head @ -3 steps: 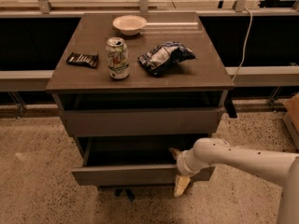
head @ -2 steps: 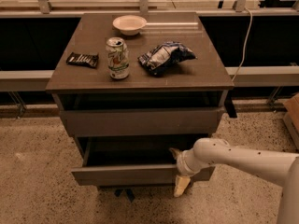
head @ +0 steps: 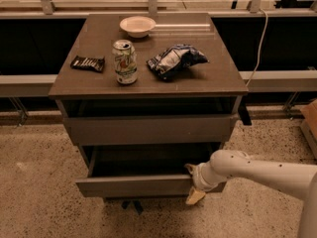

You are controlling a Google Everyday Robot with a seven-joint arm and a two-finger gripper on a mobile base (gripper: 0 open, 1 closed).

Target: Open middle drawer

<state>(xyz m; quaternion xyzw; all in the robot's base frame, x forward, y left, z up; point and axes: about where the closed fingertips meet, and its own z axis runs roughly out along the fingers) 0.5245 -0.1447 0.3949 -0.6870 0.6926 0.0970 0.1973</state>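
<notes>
White arm [head: 262,171] reaching in from right, gripper [head: 192,183] low, pointing left

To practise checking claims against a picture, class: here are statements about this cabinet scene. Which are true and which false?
1. The grey-brown middle drawer front stands pulled out, showing its dark box. True.
2. The robot's tool is at the left end of that drawer front. False: it is at the right end.
3. The green-and-white drink can stands upright on the brown cabinet top. True.
4. The white round bowl lies on the floor. False: it sits at the back of the cabinet top.
5. The crumpled blue crisp bag lies right of the can. True.
</notes>
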